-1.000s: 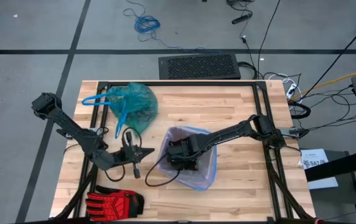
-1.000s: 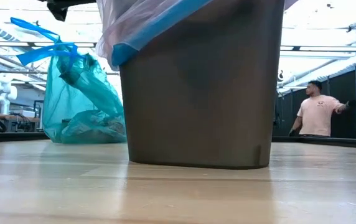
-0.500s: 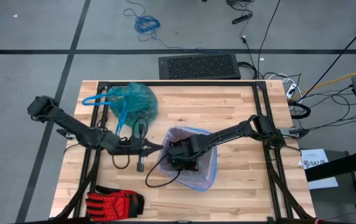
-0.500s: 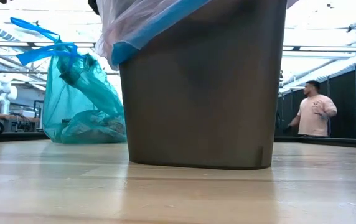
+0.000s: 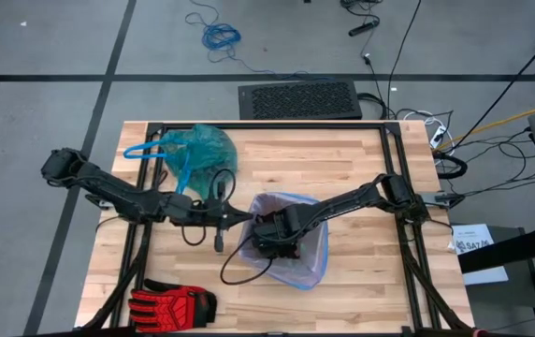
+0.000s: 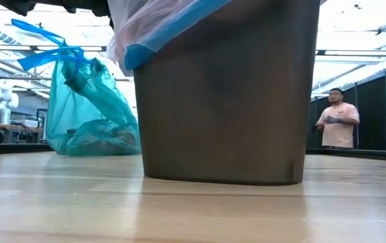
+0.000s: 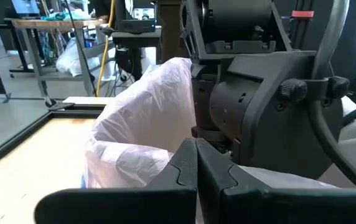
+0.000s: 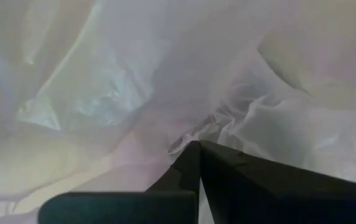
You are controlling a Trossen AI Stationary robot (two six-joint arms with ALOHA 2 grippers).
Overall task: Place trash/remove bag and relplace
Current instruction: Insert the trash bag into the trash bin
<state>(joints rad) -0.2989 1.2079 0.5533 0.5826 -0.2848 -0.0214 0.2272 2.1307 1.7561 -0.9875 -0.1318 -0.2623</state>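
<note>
The counter [image 5: 342, 168] is a pale butcher-block wood top with a black frame along its edges, standing on a grey floor crossed by dark lines. On the floor beyond it lie a black grille panel [image 5: 299, 99] and a coil of blue cable [image 5: 219, 36], with more cables to the right. In the low view the room behind is bright, with tables and a person [image 6: 335, 123] in a pale shirt standing far off at the right.

The left pincer [image 5: 241, 221] is pressed together, its tips at the far-left rim of the bin [image 6: 223, 101], touching or just beside the pale lilac liner [image 5: 297, 271]; whether it pinches the plastic cannot be told. The right pincer [image 8: 199, 149] is also together, down inside the bin, its tips against crumpled liner plastic, holding nothing that can be made out.

There is one bin, dark brown and upright near the middle of the counter, with one lilac liner folded over its rim by a blue edge. One teal-green bag [image 5: 202, 159], full and tied with blue drawstring loops [image 5: 146, 149], sits at the far left of the counter, close to the bin. One red-and-black glove [image 5: 172, 304] lies at the near left edge. Two arms are in view. No loose trash shows on the counter.
</note>
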